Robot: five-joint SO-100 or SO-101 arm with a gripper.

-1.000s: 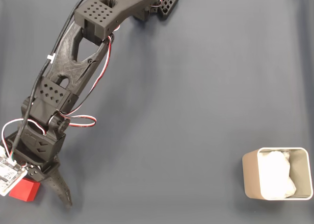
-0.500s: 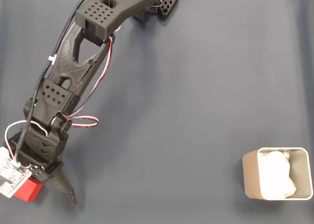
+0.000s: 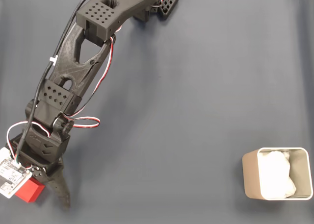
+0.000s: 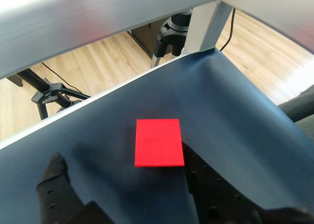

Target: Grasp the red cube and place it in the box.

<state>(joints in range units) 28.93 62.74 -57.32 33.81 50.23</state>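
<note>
matt red cube, dark cloth table cover

In the fixed view the black arm reached from the far edge, near the top centre, diagonally down to the near left corner of the dark blue table. Red, white and black wires looped beside its wrist joint. The gripper sat over the red cube, which lay at the left edge, partly covered by a white labelled part. One black finger pointed toward the near edge, just right of the cube. The beige box stood well apart at the near right, white crumpled paper inside it.
</note>
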